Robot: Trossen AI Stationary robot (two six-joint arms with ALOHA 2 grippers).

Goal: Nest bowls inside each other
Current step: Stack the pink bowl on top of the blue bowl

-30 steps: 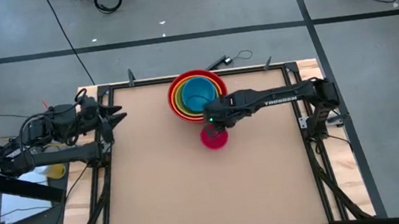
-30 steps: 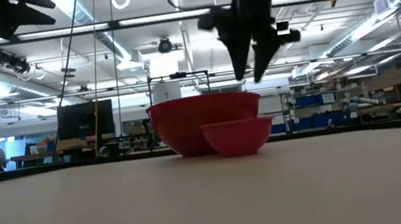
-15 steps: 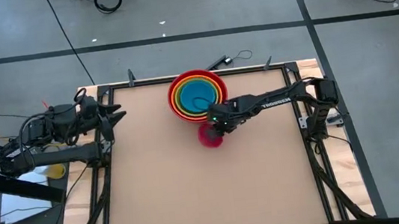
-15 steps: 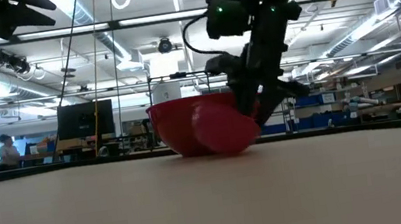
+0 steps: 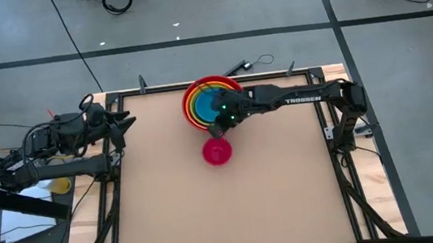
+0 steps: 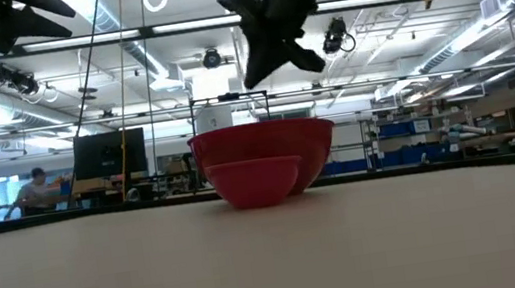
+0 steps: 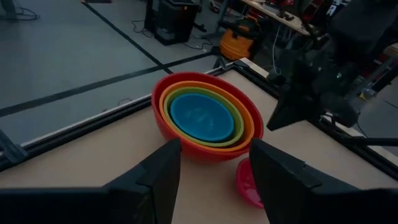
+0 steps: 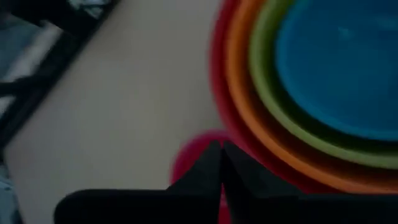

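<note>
A stack of nested bowls (image 5: 212, 99), red outside and blue innermost, stands at the table's far middle. A small pink bowl (image 5: 217, 152) rests upright on its base just in front of the stack, as the low view (image 6: 256, 182) shows. My right gripper (image 6: 267, 67) hangs shut and empty well above the table, over the near rim of the stack (image 8: 323, 81) and the pink bowl (image 8: 189, 158). My left gripper (image 7: 214, 165) waits open at the table's far left (image 5: 123, 128), pointing toward the stack (image 7: 205, 115).
The bare brown tabletop (image 5: 227, 210) stretches out on the near side of the bowls and to both sides. A dark frame (image 5: 310, 78) runs along the table's edges. Beyond the far edge lie cables on the floor.
My right gripper came down on the pink bowl, tipped it and nudged it toward the table's left. It then rose, swung left over the stack's near rim and shut. The pink bowl now stands upright again, a little farther left.
</note>
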